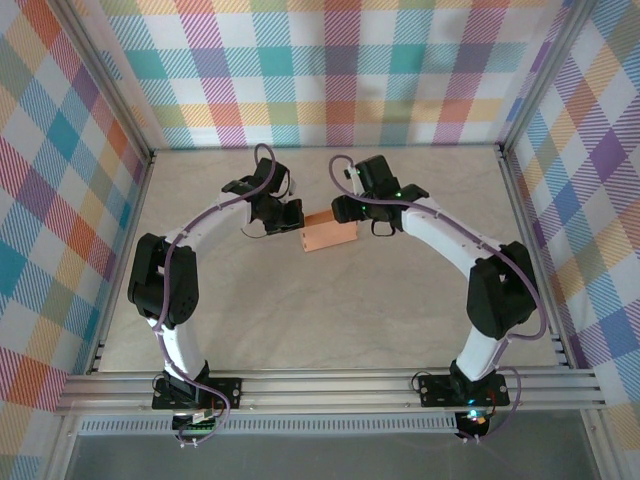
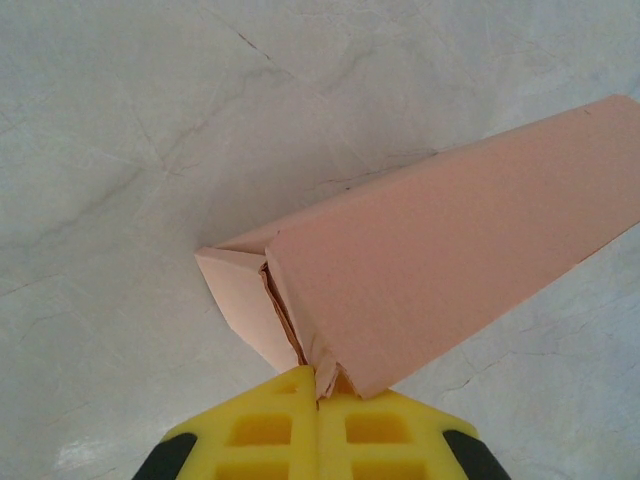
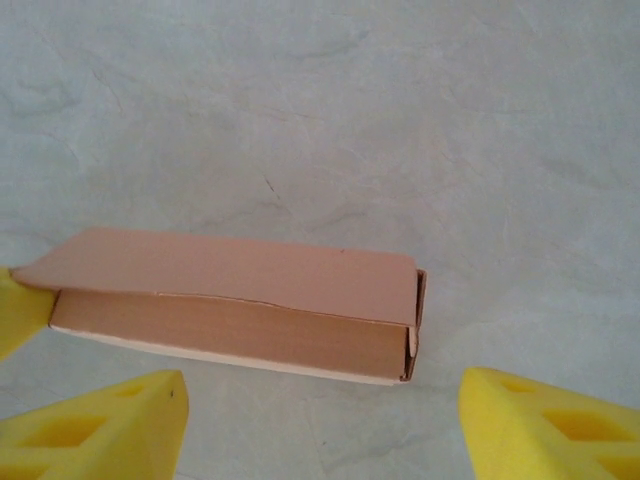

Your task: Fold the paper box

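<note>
The paper box (image 1: 328, 233) is a small salmon-orange rectangular box held up above the table between both arms. My left gripper (image 1: 296, 222) sits at its left end. In the left wrist view the yellow fingers (image 2: 270, 420) are shut on a folded corner flap of the paper box (image 2: 440, 260), and my left gripper (image 2: 320, 378) pinches that card edge. My right gripper (image 1: 352, 216) is at the box's right end. In the right wrist view my right gripper (image 3: 322, 395) stands open just short of the paper box (image 3: 230, 300), touching nothing. The box is still open along one long side, with a tucked end flap showing.
The pale marbled table (image 1: 320, 320) is walled by plaid panels (image 1: 330, 70) on three sides, with aluminium rails (image 1: 330, 385) along the near edge. A yellow finger of the other arm (image 3: 15, 310) peeks in at the left edge of the right wrist view.
</note>
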`<action>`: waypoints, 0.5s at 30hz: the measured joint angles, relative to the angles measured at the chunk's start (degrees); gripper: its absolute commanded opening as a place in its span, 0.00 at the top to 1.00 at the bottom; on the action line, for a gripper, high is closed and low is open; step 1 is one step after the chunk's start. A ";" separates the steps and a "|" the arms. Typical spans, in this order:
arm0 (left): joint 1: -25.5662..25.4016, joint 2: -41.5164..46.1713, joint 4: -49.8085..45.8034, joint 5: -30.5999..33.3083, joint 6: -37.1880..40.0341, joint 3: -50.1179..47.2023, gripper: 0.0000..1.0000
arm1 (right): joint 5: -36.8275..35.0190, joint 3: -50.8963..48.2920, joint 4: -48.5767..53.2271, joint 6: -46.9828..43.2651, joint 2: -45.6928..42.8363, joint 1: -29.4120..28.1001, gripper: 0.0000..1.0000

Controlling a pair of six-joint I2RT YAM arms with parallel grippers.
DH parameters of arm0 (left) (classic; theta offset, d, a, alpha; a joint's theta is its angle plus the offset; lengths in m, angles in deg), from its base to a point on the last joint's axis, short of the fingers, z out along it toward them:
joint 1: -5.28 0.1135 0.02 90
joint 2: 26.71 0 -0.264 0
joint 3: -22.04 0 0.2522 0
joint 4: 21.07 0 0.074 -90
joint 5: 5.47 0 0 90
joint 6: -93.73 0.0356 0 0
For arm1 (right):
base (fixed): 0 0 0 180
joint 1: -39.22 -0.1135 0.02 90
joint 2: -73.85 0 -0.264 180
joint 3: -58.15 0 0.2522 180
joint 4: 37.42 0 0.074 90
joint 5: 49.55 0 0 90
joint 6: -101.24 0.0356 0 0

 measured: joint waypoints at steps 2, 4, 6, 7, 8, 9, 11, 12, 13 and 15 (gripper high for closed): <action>-0.04 0.02 0.00 0.00 0.07 -0.02 0.92 | 1.29 2.40 0.42 2.78 1.62 1.11 0.29; -0.11 0.15 -0.02 -0.02 0.09 -0.22 0.90 | 2.21 4.59 0.52 4.70 3.39 1.75 0.29; -0.22 0.22 -0.04 -0.04 0.09 -0.48 0.89 | 2.58 6.40 0.68 5.92 5.20 2.34 0.30; -0.26 0.31 -0.11 -0.09 0.09 -0.61 0.88 | 2.78 7.10 0.79 6.45 6.12 2.54 0.31; -0.31 0.33 -0.15 -0.07 0.09 -0.70 0.85 | 2.82 7.58 0.90 6.84 6.95 2.60 0.32; -0.31 0.35 -0.17 -0.04 0.15 -0.74 0.83 | 2.80 7.89 1.14 7.02 7.54 2.60 0.32; -0.31 0.35 -0.57 0.00 0.44 -0.85 0.79 | 2.82 8.07 1.62 7.34 8.79 2.60 0.34; -0.31 0.37 -0.85 0.00 0.50 -0.85 0.77 | 2.80 8.07 2.01 7.48 9.11 2.60 0.34; -0.31 0.37 -1.14 -0.02 0.57 -0.85 0.74 | 2.82 8.04 2.47 7.58 9.38 2.60 0.35; -0.31 0.46 -1.62 0.00 0.85 -0.90 0.68 | 2.82 8.02 2.93 7.91 9.49 2.60 0.36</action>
